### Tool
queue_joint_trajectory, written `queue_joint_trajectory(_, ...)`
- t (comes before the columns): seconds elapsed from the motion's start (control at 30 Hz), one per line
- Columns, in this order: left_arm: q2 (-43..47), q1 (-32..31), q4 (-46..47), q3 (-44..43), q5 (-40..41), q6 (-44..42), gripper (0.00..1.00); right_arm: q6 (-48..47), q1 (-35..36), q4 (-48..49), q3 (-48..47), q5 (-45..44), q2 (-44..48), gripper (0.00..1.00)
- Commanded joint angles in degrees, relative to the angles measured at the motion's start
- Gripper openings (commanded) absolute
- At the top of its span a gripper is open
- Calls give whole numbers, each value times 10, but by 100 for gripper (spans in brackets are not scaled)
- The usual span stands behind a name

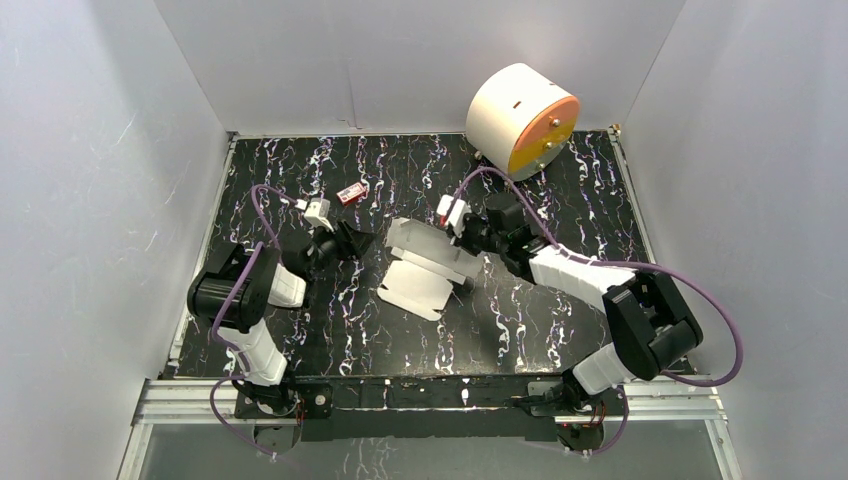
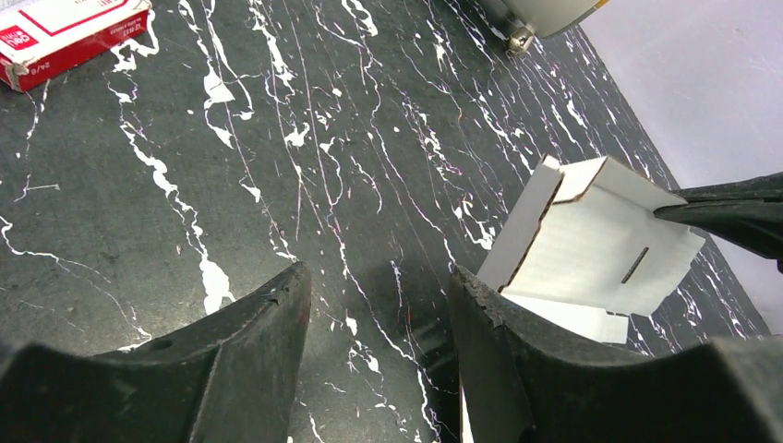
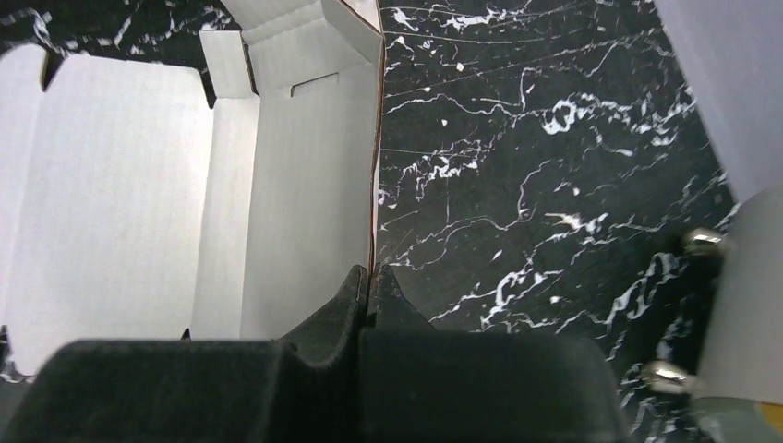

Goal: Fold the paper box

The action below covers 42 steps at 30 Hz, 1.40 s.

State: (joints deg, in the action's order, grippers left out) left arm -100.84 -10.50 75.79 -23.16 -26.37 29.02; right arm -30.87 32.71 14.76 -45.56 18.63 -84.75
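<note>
The black marbled table point(image 1: 560, 320) is taken up at its far side, well beyond and to the right of the right jaws, by a large white cylinder point(image 1: 520, 120) with an orange face. The paper box point(image 1: 425, 265) is found between the two grippers, partly formed: a flat white panel is laid on the table while one wall, with a slot and end flaps, is raised upright. Its long axis is seen to run straight ahead from the right jaws in the right wrist view, and so roughly along the line joining the two grippers. The right gripper point(image 3: 369, 277) is the nearer one: its jaws are pressed together on the top edge of the raised wall, with the flat panel spread out to their left. The left gripper point(image 2: 379, 277) is held low over bare table with its jaws apart and nothing between them; the box is placed ahead of them and off to their right, close but not touching. The coming fold is judged to depend on that offset, since the free panel would have to be reached from the left side while the wall is pinned. A small red item point(image 1: 351, 193) is left ahead and to the left of the left jaws.
</note>
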Motion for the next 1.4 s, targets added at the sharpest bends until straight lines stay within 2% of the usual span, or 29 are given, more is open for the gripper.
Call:
queue_joint_trajectory(0.0,27,8,-9,-17,-15,2,54,-124,34,-9,-23,-95,18,0)
queue_joint_trajectory(0.2,26,10,-21,-23,-17,5,54,-208,68,16,-18,-145,28,0)
queue_joint_trajectory(0.37,34,11,-37,-28,-14,-1,54,-288,92,73,6,-166,39,0)
queue_joint_trajectory(0.77,-9,11,-56,-51,-36,-6,54,-422,136,344,168,-183,5,0)
queue_joint_trajectory(1.1,-66,10,-55,-84,-94,-4,51,-459,170,423,219,-228,-36,0)
queue_joint_trajectory(1.37,-87,-14,-54,-107,-150,-37,51,-476,175,420,231,-236,-37,0)
